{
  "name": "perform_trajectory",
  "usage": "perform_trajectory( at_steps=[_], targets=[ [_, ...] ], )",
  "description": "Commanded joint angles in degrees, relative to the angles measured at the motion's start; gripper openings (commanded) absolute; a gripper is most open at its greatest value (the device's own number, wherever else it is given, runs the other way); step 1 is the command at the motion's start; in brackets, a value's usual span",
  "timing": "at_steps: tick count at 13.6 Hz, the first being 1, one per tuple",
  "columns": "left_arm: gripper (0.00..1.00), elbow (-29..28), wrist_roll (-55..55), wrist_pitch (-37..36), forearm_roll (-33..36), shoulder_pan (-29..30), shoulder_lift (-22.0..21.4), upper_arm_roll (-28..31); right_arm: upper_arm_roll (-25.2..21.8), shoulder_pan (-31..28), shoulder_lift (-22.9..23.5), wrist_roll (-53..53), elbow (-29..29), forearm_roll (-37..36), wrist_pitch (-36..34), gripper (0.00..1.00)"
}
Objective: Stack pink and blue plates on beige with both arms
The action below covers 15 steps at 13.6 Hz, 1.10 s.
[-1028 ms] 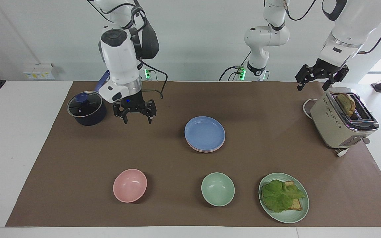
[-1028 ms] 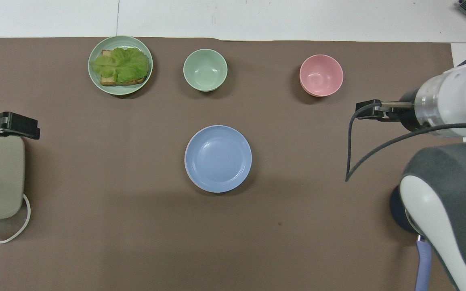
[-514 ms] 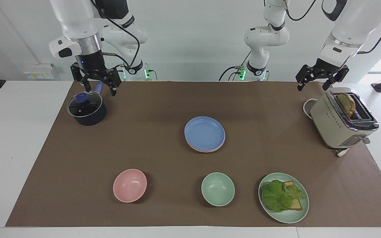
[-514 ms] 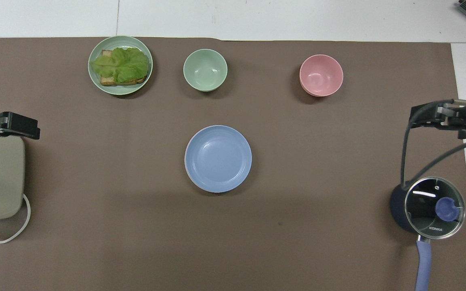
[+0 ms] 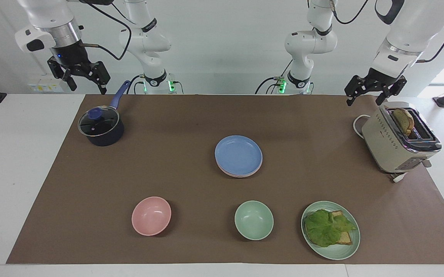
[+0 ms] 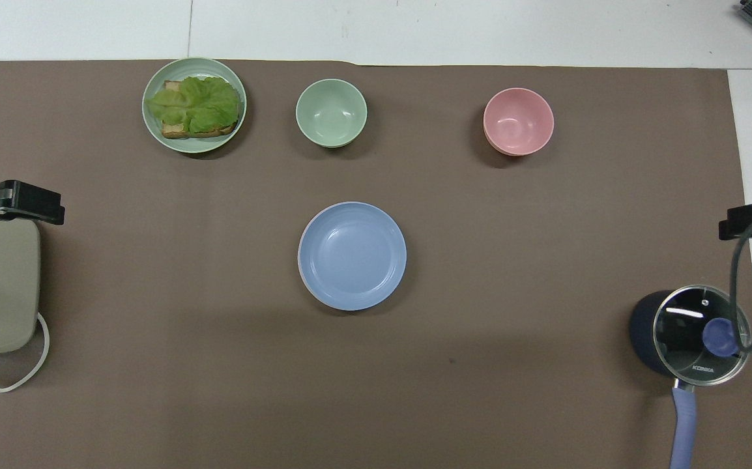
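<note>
The blue plate [image 5: 238, 155] [image 6: 352, 255] lies on top of a stack at the middle of the brown mat. Under it shows the thin rim of the pink plate [image 5: 234, 174]. The beige plate is hidden below them. My right gripper [image 5: 85, 86] [image 6: 751, 223] hangs open and empty, high over the mat's edge at the right arm's end, above the saucepan. Over the toaster's top, at the left arm's end, my left gripper [image 5: 363, 100] [image 6: 24, 203] waits open and empty. Both grippers are well away from the stack.
A dark saucepan [image 5: 100, 129] with a glass lid stands at the right arm's end. A beige toaster [image 5: 397, 140] holds a bread slice. Farthest from the robots sit a pink bowl [image 5: 151, 215], a green bowl [image 5: 253, 220] and a green plate [image 5: 335, 252] with lettuce and bread.
My right arm has risen from beside the saucepan and drawn back toward its own end of the table, gripper still open. The left arm and the plates have not moved.
</note>
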Motion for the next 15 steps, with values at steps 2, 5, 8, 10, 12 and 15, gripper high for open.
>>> perform_trajectory(
  at_steps=[2, 5, 8, 10, 12, 15],
  targets=[
    [1.0, -0.4, 0.2, -0.2, 0.5, -0.1, -0.4, 0.2, 0.2, -0.6, -1.4, -1.4, -2.2, 1.5, 0.7, 1.0],
    [1.0, -0.4, 0.2, -0.2, 0.5, -0.1, -0.4, 0.2, -3.5, 3.8, -1.0, 0.3, -1.8, 1.8, 0.5, 1.0],
    [1.0, -0.4, 0.2, -0.2, 0.5, -0.1, -0.4, 0.2, -6.5, 5.9, -0.6, 1.0, -1.5, 2.7, 0.2, 1.0],
    [1.0, -0.4, 0.2, -0.2, 0.6, -0.1, -0.4, 0.2, -6.6, 5.8, -0.7, 1.1, -1.7, 2.8, 0.1, 1.0],
    [1.0, -0.4, 0.2, -0.2, 0.6, -0.1, -0.4, 0.2, -6.3, 5.9, -1.0, 1.1, -1.9, 2.7, 0.1, 1.0],
    [1.0, -0.4, 0.2, -0.2, 0.6, -0.1, -0.4, 0.2, -5.9, 5.7, -0.6, 0.9, -1.0, 2.6, -2.0, 1.0]
  ],
)
